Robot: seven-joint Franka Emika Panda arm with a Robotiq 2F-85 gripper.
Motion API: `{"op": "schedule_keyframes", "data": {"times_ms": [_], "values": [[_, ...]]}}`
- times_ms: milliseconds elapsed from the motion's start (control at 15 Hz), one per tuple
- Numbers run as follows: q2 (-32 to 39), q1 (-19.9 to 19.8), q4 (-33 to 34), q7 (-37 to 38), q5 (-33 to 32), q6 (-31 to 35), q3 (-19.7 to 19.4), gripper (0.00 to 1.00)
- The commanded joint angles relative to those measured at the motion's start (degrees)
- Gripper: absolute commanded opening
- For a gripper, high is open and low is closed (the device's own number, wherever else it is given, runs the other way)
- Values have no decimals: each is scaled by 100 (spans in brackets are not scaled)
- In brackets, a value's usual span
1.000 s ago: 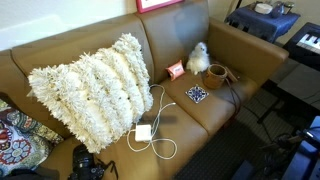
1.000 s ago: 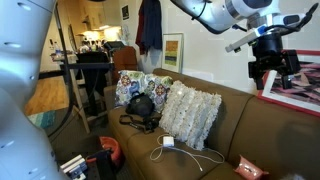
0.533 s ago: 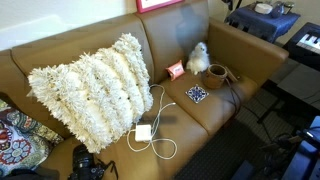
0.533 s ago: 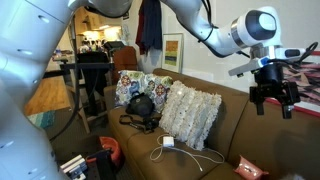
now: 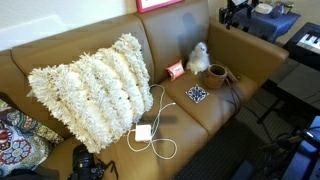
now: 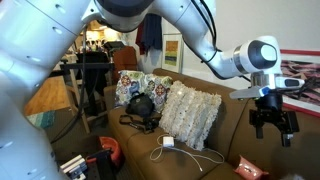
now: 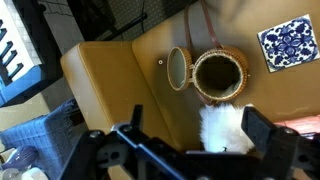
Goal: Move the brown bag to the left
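Ok, gripper (image 6: 272,127) hangs in the air above the armrest end of the couch (image 5: 120,40), fingers (image 7: 258,130) spread wide, empty. Brown bag (image 7: 218,75) sits well below it on the tan leather seat, mouth up, round lid (image 7: 176,68) flipped open beside it, thin dark strap trailing across the cushion. In the wrist view the bag is roughly centred between the two fingers. White fluffy toy (image 7: 224,128) is just beside the bag, under the hand. Blue-patterned square (image 7: 287,42) lies flat on the cushion off to one side of the hand, near the bag, not touching. Further from the hand along the seat: small orange item (image 5: 175,70), white charger (image 5: 143,132) with looped cable, big shaggy white pillow (image 5: 90,85), black camera (image 5: 88,163) at the front edge. Armrest (image 7: 100,70), same tan leather, is next to the bag. Room: keyboard (image 5: 306,42) past the armrest, red-framed picture (image 6: 303,85) on the wall behind the hand, dark jacket (image 6: 150,25) hanging at the far end
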Motion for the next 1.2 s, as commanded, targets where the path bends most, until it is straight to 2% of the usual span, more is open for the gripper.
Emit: {"op": "schedule_keyframes", "data": {"times_ms": [0,733,1133], "values": [[308,-49,-12,18,99,164,-58,100],[835,-67,101,-24,141,105,-129,100],[1085,-141,170,-79,531,-154,-3,100]]}}
